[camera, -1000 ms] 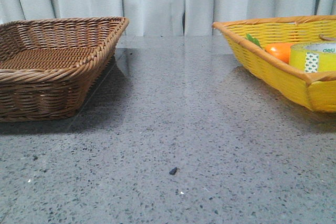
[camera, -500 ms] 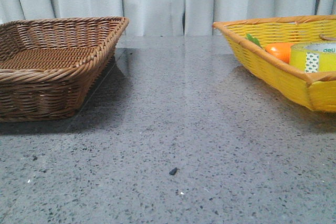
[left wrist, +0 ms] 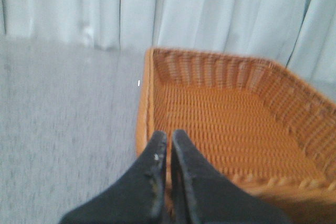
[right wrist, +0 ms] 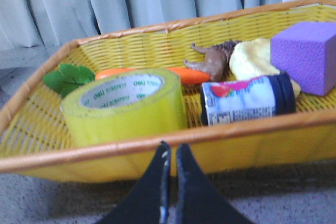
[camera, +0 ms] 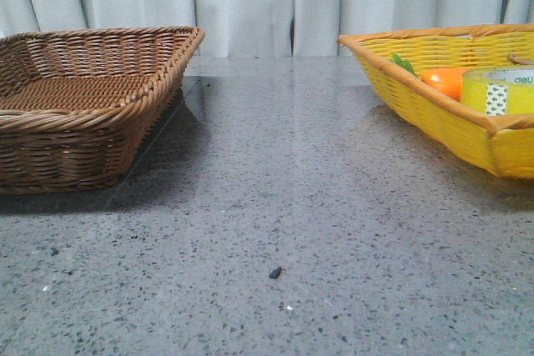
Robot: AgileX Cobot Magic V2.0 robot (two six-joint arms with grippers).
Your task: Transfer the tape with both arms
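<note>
The yellow tape roll [right wrist: 126, 106] lies flat in the yellow basket [right wrist: 157, 148], white "deli" core up. In the front view the tape [camera: 501, 91] shows over the basket's near rim [camera: 434, 114] at the far right. My right gripper [right wrist: 171, 150] is shut and empty, just outside the basket's near rim, short of the tape. My left gripper [left wrist: 169, 139] is shut and empty, at the near rim of the brown wicker basket [left wrist: 231, 124]. Neither arm shows in the front view.
The brown basket [camera: 83, 106] stands at the left of the grey stone table [camera: 275, 206]. An orange carrot [right wrist: 152, 73] with green leaves, a brown toy animal [right wrist: 210, 61], a can [right wrist: 247, 98], a yellow lump and a purple block [right wrist: 307, 56] share the yellow basket.
</note>
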